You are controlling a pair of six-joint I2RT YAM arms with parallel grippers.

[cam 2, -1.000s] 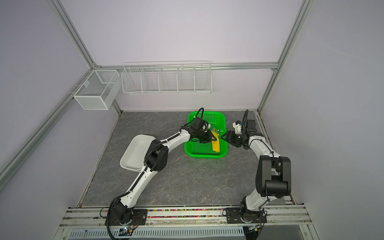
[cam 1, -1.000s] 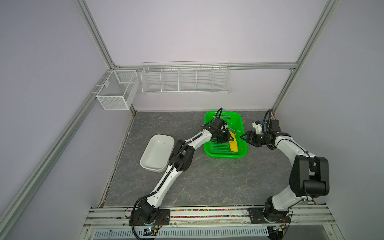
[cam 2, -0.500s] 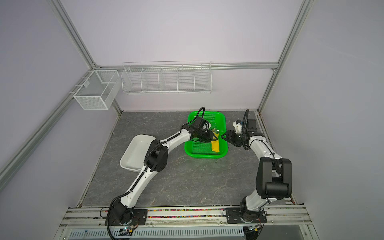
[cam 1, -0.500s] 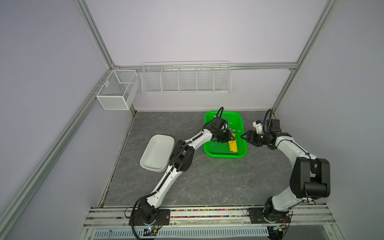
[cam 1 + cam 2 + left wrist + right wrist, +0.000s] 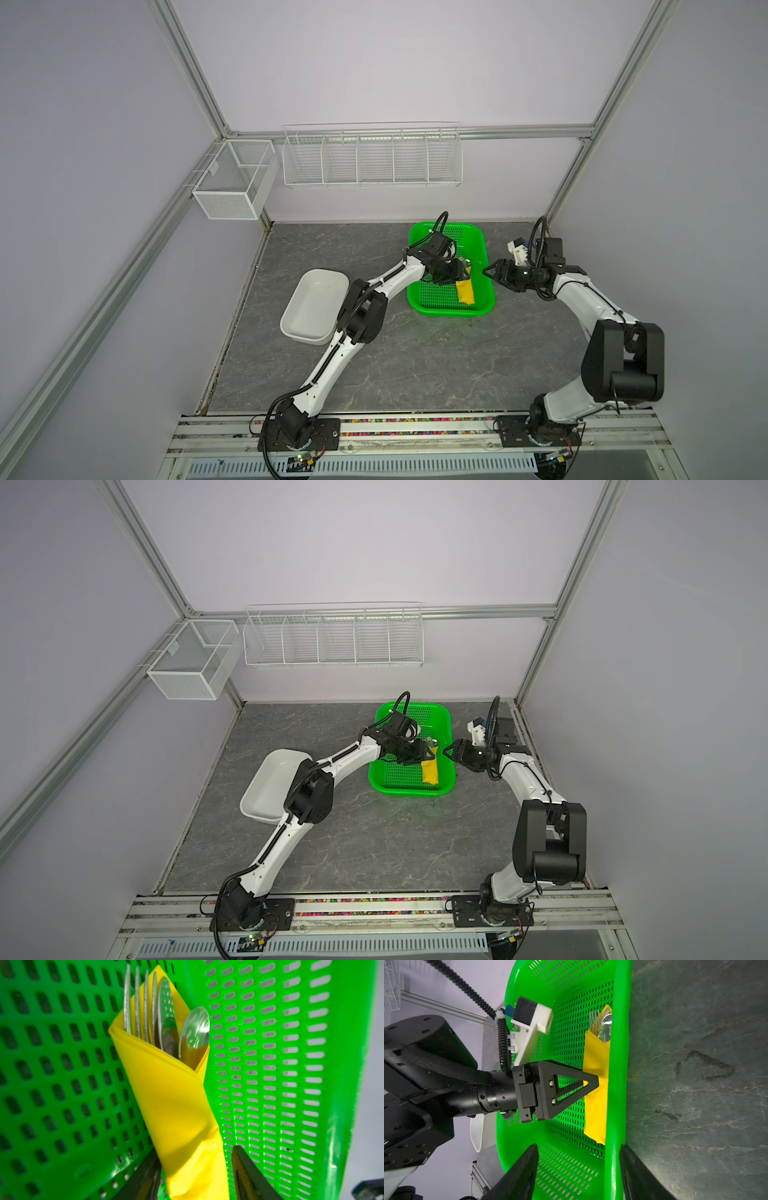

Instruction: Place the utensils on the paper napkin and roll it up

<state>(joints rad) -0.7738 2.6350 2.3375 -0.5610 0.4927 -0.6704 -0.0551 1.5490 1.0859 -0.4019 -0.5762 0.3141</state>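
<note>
Since a second ago the left pincer (image 5: 195, 1150) stands wider open, loosely straddling the rolled napkin (image 5: 176, 1105) without clamping it. The utensils (image 5: 166, 1018) poke from the roll, which lies in the green basket (image 5: 270, 1084). The right pincer (image 5: 578, 1147) gapes empty by the rim. The rolling looks done; only withdrawal seems left.

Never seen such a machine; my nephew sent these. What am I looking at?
Two white robot arms, left and right, work over a grey marbled table. Two pictures look down from overhead; two come from wrist cameras. On it: a white oblong plastic tray and a green perforated plastic basket. In the basket lies a yellow paper napkin rolled around silver metal cutlery. The left jaws stand open astride the roll; the right jaws are open by the basket's rim. Nothing is held.
</note>
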